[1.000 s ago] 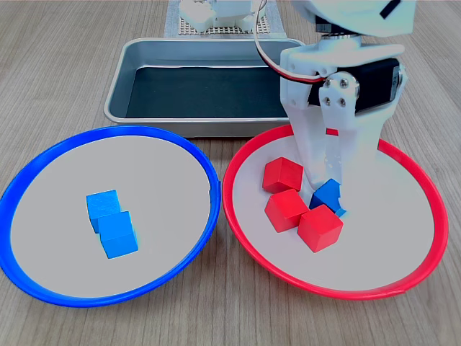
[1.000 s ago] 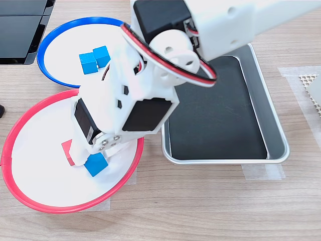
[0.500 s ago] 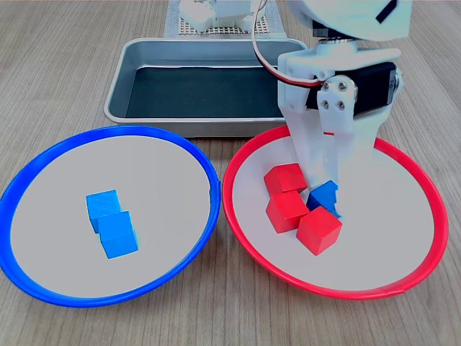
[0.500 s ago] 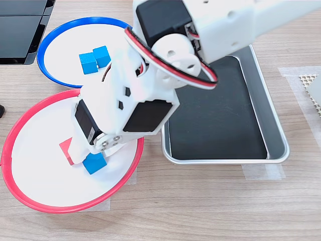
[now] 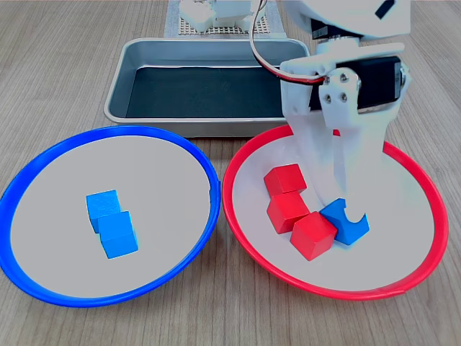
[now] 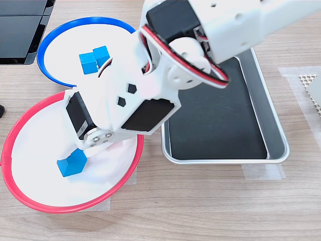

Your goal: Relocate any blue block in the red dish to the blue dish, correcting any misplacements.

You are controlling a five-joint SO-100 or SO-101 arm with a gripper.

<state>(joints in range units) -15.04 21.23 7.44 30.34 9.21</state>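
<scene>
The blue block [image 5: 347,225] lies turned corner-on in the red dish [image 5: 227,194], just right of three red cubes [image 5: 287,209]. My gripper [image 5: 341,211] reaches straight down onto it. One finger stands behind the block and the other finger's hooked tip overlaps its top. How firmly they bear on it does not show. In the second exterior view the blue block [image 6: 71,163] sits just below the gripper [image 6: 83,152], inside the red dish [image 6: 60,209]. The blue dish [image 5: 108,130] [image 6: 85,20] holds two blue cubes [image 5: 112,222] side by side.
A rectangular metal tray [image 5: 119,86] with a dark floor stands behind both dishes, close to the red dish's far rim. The arm's body hides the red cubes in the second exterior view. A dark flat object [image 6: 20,30] lies at the second exterior view's top left.
The gripper swung toward the first exterior view's near side, and the blue block went with it, out from among the red cubes. The nearest red cube shifted slightly left.
</scene>
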